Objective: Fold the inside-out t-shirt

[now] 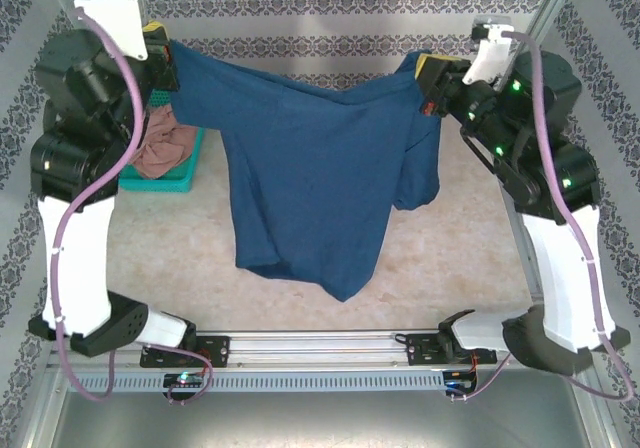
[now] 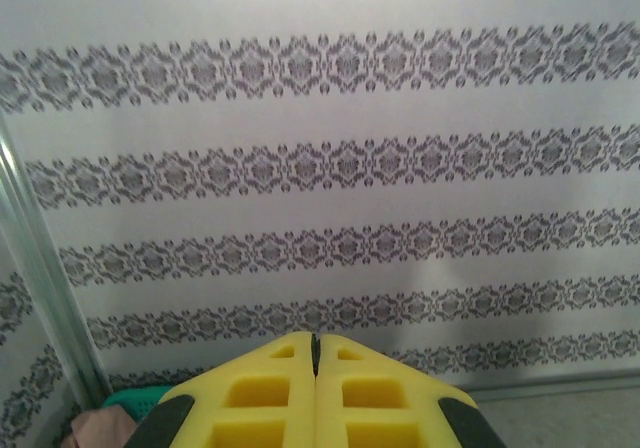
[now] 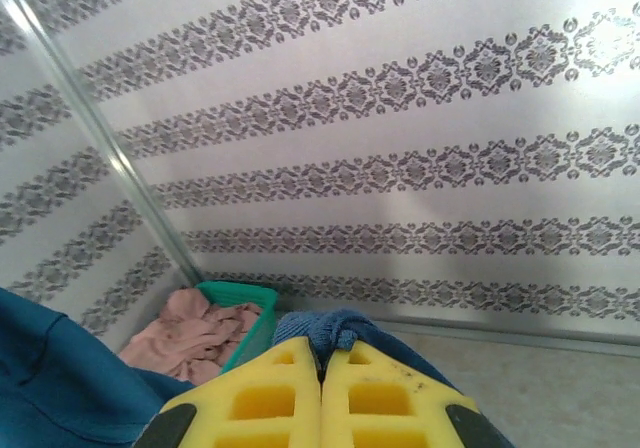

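T-shirt (image 1: 300,168) stretched left-right, hem hanging nearward, left tool (image 2: 314,340) and right tool (image 3: 322,348) both clenched on it

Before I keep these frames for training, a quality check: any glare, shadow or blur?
Top external: bright even light, white arm covers washed out, the t-shirt evenly lit. Left wrist: hazy, wallpaper soft, faint shadow low right on it. Right wrist: tilted view, wallpaper glary at upper right, fabric at the right gripper blurred.
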Robot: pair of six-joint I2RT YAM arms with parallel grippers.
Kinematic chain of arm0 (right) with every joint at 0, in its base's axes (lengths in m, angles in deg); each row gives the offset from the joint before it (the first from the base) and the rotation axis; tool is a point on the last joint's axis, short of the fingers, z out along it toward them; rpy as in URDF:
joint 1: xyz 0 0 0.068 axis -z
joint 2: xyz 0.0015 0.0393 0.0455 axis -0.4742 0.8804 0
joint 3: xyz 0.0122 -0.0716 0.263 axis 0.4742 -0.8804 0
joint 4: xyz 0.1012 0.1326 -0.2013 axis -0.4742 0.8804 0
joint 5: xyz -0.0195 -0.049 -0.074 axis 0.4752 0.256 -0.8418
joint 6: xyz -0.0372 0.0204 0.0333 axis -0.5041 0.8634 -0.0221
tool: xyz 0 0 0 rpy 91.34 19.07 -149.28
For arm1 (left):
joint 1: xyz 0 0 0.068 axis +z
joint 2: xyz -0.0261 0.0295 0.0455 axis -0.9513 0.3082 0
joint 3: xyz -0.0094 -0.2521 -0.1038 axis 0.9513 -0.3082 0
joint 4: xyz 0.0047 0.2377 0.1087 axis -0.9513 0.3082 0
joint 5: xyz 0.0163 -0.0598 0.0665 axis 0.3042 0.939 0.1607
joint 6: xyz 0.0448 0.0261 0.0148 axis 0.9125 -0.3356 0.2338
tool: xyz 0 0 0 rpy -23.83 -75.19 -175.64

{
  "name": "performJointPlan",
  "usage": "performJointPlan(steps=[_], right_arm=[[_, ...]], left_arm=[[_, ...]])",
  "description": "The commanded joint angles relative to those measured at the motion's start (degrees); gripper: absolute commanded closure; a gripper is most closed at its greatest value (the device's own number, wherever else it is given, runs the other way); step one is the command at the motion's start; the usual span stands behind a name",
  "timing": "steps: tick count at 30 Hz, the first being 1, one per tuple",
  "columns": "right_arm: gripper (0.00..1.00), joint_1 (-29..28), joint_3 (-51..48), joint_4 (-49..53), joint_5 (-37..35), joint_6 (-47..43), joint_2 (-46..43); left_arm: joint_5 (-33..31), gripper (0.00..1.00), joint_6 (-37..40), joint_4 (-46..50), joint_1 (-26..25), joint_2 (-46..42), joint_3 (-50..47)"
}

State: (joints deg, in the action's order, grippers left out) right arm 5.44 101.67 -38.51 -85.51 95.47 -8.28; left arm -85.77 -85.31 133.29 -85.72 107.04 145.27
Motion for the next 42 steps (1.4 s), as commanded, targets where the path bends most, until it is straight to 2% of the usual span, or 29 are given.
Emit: performJointPlan(steps=[1,4,14,20,26,31,34,39,42], right_arm=[[1.00,1.6,7.0,-0.2,-2.2,-1.8,4.2],[1.00,0.7,11.6,0.9,-3.1,-3.7,4.8],[1.00,-3.7,10.3,4.7,-10.7,-10.0,-7.3],[1.00,-4.1,10.5,6.9,-10.8,-10.3,-10.9],[1.00,-4.1,11.3,6.3,-13.1,-13.0,-9.0],[1.00,-4.0,7.2,0.5,-20.7,-19.6,-3.7],[0.98,-3.0,2.9,-5.5,-24.3,-23.2,1.5],[0.91,1.9,-0.1,-12.2,-20.0,-21.6,17.0],[0.79,4.3,6.2,-11.0,-15.5,-17.9,32.0]], left_arm=[[6.3,1.00,-3.7,3.3,3.9,3.6,6.3],[9.1,1.00,-4.4,4.2,4.1,2.9,8.7],[18.6,1.00,-9.4,-0.7,4.0,-12.2,-1.2],[17.4,1.00,-10.5,-0.4,4.0,-15.9,-2.2],[12.3,1.00,-8.6,1.4,4.0,-11.3,-0.6],[5.8,1.00,-5.6,0.3,4.3,-3.1,-2.5],[5.1,1.00,-5.4,-2.0,5.6,2.5,-5.4],[5.5,1.00,-7.3,-8.1,9.7,13.1,-13.1],[4.2,0.98,-8.1,-13.0,10.9,22.3,-15.9]])
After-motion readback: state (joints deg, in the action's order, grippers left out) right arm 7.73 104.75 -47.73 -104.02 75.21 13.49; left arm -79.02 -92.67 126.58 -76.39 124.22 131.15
